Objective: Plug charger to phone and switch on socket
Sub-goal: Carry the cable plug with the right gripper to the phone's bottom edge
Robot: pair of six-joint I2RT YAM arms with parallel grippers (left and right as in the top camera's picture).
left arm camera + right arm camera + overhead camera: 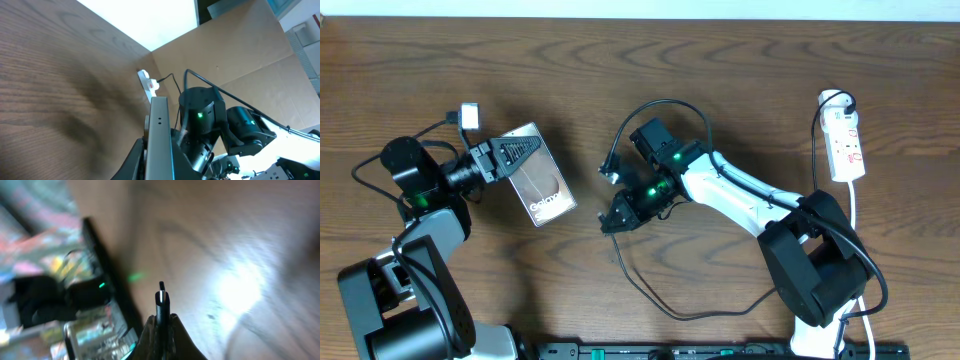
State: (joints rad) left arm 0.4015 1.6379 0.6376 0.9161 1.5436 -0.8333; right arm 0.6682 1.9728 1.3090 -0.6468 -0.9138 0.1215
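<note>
The wooden table (pixel 740 60) carried the white socket (pixel 846 140) at its far right (well apart from both grippers). Left of centre, the left gripper (pixel 525 150) was clamped on one end of the phone (pixel 542 185). Near centre, the right gripper (pixel 161 325) pinched the charger (pixel 161 296) just behind its connector tip.

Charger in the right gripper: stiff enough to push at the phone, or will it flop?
Cable probably floppy: the charger trails off in a loose, curvy loop. Its tip looks short and rigid, pinched in the shut right gripper, so it likely pushes straight. Thin, so probably light.
</note>
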